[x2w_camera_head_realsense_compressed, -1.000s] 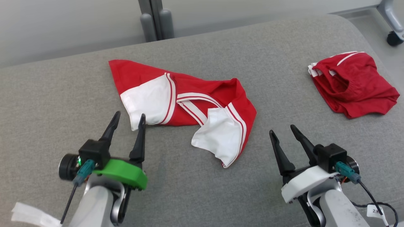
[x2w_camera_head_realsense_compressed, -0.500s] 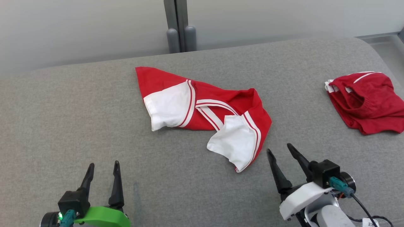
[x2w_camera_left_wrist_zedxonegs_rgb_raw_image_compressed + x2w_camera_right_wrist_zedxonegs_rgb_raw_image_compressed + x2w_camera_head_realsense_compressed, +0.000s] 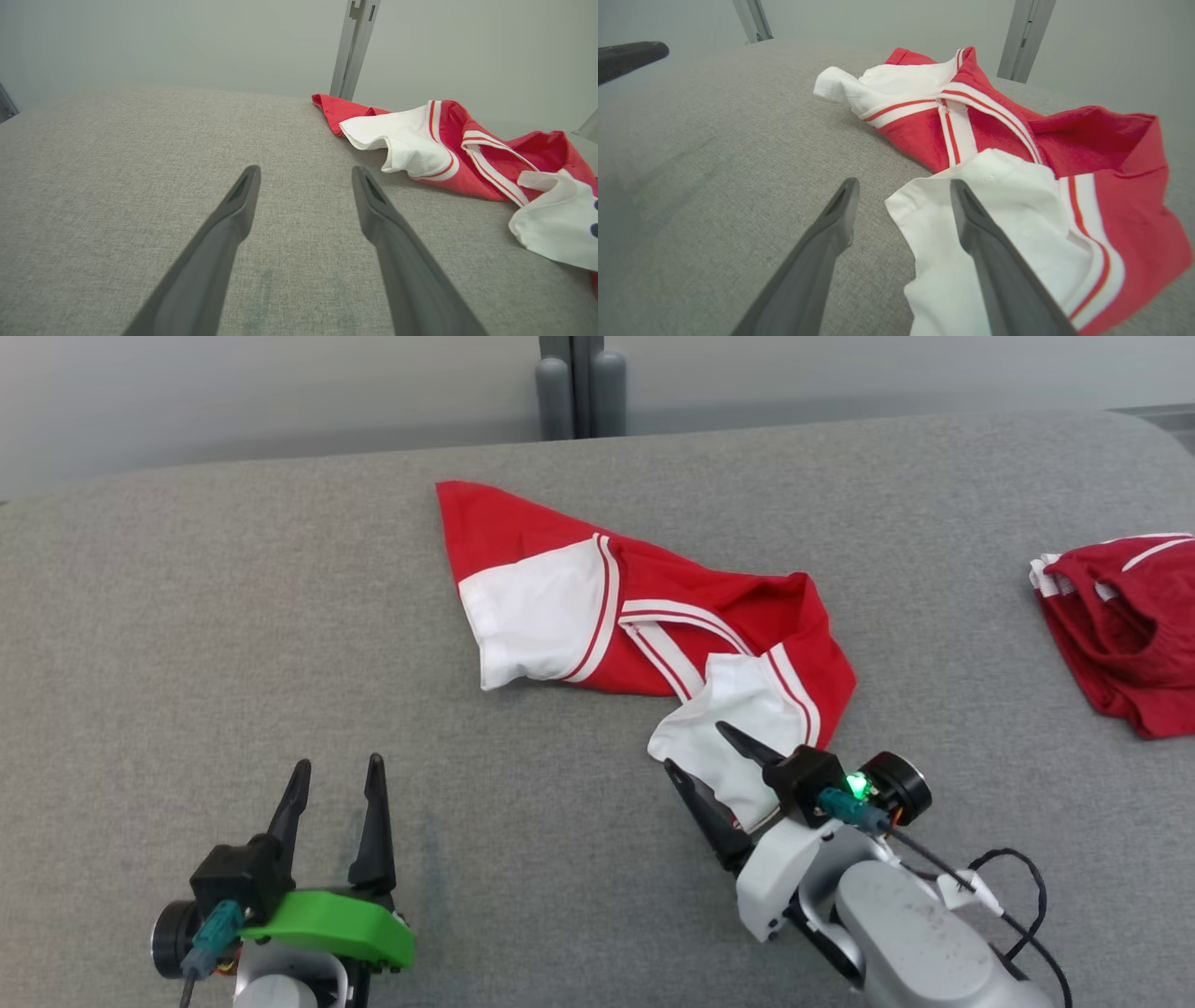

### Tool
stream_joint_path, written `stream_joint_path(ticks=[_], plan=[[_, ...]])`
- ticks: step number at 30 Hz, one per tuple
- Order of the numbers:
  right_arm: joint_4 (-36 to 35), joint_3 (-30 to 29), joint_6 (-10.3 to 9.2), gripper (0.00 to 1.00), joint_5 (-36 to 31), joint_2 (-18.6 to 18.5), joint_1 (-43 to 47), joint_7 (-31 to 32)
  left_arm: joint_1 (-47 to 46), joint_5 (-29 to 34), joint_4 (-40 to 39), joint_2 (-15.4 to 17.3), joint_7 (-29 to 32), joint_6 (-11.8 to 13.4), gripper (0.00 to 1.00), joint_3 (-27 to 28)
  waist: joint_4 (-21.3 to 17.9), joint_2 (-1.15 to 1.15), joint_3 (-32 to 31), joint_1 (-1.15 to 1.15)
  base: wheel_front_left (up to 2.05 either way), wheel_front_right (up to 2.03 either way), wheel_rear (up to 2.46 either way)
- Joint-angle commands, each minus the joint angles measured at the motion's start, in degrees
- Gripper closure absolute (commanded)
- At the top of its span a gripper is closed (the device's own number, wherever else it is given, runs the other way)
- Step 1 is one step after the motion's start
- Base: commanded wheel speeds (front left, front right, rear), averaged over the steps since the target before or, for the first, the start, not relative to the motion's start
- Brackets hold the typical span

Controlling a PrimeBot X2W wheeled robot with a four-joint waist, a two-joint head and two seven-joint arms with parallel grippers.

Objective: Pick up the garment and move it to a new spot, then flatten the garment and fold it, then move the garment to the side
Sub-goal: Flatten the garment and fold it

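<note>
Behind the left jaws a green cover [image 3: 327, 933] is showing; behind the right jaws, a white cover [image 3: 775, 882], black cable [image 3: 924, 854].

The garment [image 3: 644, 616] is soft matt cloth lying on the coarse, matt woven grey surface [image 3: 233, 644].

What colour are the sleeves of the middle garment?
White, with red-and-white striped seams; the sleeves show best in the right wrist view.
</note>
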Motion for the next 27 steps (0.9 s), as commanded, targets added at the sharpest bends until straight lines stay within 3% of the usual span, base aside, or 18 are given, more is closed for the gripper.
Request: stream_joint_path(ticks=[1,8,9,10,11,12,19,27], plan=[[2.60,-0.06,-0.09,0.00,0.44,-0.40,-1.93,0.04,-1.48,-0.50,0.02,0.06,-0.02,-0.10,0.00,-0.42,2.67,0.00,2.64,0.00,0.00,0.00,0.00],[14.90,2.70,-0.09,0.00,1.87,-0.35,-5.57,2.47,-2.86,-1.08,0.51,0.07,-0.02,-0.11,0.00,-0.15,4.98,0.00,4.57,0.00,0.00,0.00,0.00],[15.93,3.35,-0.08,0.11,2.23,-0.35,-5.50,3.00,-2.88,-1.08,0.60,0.09,-0.02,-0.10,0.00,-0.05,5.08,0.00,4.69,0.00,0.00,0.00,0.00],[16.93,4.11,-0.04,0.54,2.93,-0.35,-5.40,3.27,-2.98,-1.12,0.67,0.08,-0.02,-0.11,0.00,-0.06,5.18,0.00,4.81,0.00,0.00,0.00,0.00],[17.55,4.64,-0.04,0.67,3.42,-0.34,-5.43,3.30,-3.03,-1.10,0.71,0.07,-0.02,-0.10,0.00,-0.11,5.25,0.00,4.88,0.00,0.00,0.00,0.00],[18.12,5.53,-0.03,1.00,4.07,-0.33,-5.56,3.25,-3.04,-1.15,0.78,0.07,-0.02,-0.10,0.00,-0.17,5.30,0.00,4.93,0.00,0.00,0.00,0.00],[14.49,7.92,-0.03,1.00,6.55,-0.09,-8.57,0.25,-2.53,-1.50,1.09,0.08,-0.02,-0.11,0.00,-1.02,5.29,0.00,3.96,0.00,0.00,0.00,0.00],[-4.00,9.30,-0.06,1.00,13.14,-0.33,-14.59,-0.16,-1.36,-1.72,1.60,0.07,-0.02,-0.11,0.00,-2.82,5.99,0.00,1.22,0.00,0.00,0.00,0.00]])
